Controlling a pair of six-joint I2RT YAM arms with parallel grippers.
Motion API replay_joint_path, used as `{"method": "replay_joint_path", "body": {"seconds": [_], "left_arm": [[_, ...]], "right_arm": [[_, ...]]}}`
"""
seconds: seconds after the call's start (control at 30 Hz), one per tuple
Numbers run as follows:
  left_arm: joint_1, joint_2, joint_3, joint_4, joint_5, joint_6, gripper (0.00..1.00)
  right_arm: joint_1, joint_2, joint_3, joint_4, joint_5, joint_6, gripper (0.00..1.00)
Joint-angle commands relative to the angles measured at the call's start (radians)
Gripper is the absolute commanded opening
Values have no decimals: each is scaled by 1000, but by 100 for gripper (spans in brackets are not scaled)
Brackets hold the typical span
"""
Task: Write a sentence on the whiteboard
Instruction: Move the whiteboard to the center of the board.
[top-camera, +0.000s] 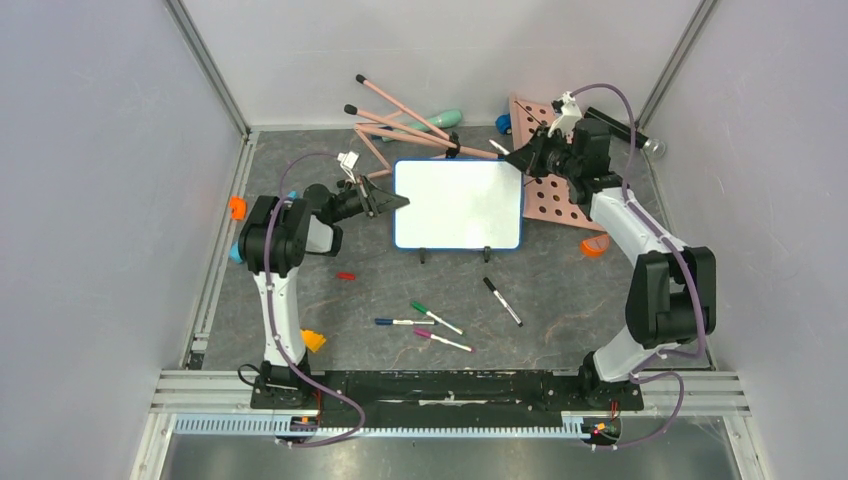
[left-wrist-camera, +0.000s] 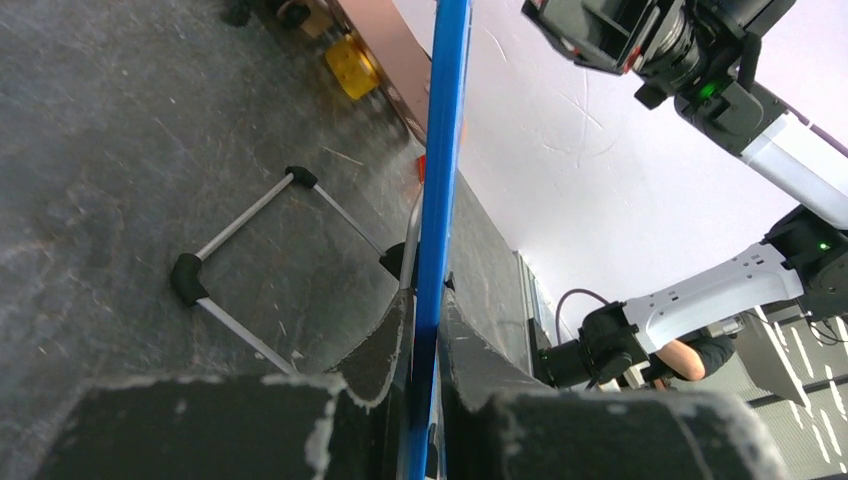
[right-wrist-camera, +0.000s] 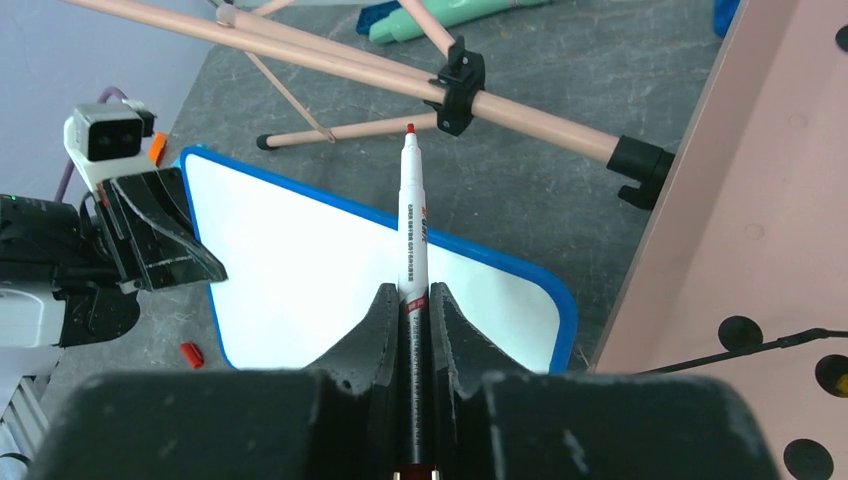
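Whiteboard (top-camera: 458, 203) stands blank toward the worktop's (top-camera: 560, 300) far edge. Your left end effector (top-camera: 398, 201) pinches its rim, likely steadying it; your right end effector (top-camera: 518, 158) clamps the uncapped marker (right-wrist-camera: 412, 215), poised to write.

Bright, even, diffuse light in all three views, with no hard shadows; from the top the whiteboard (top-camera: 458, 203) reads clean white without glare, and the black pen (top-camera: 502, 301) throws barely any shade; in the left wrist view the wall (left-wrist-camera: 600, 200) toward 2 o'clock is washed out near white, and the left gripper (left-wrist-camera: 428, 330) at 6 o'clock is soft; in the right wrist view the red marker (right-wrist-camera: 411, 210) is crisp, the right gripper (right-wrist-camera: 415, 300) at 6 o'clock blurred.
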Motion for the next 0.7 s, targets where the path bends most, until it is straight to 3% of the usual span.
{"method": "replay_joint_path", "body": {"seconds": [0.0, 0.57, 0.67], "left_arm": [[6, -63, -93, 77, 51, -36, 4], [27, -243, -370, 82, -13, 90, 2], [26, -266, -397, 77, -28, 107, 8]], "right_arm": [[-5, -90, 4, 3, -13, -20, 0], [-4, -328, -176, -26, 61, -36, 0], [-4, -364, -196, -37, 74, -44, 0]]}}
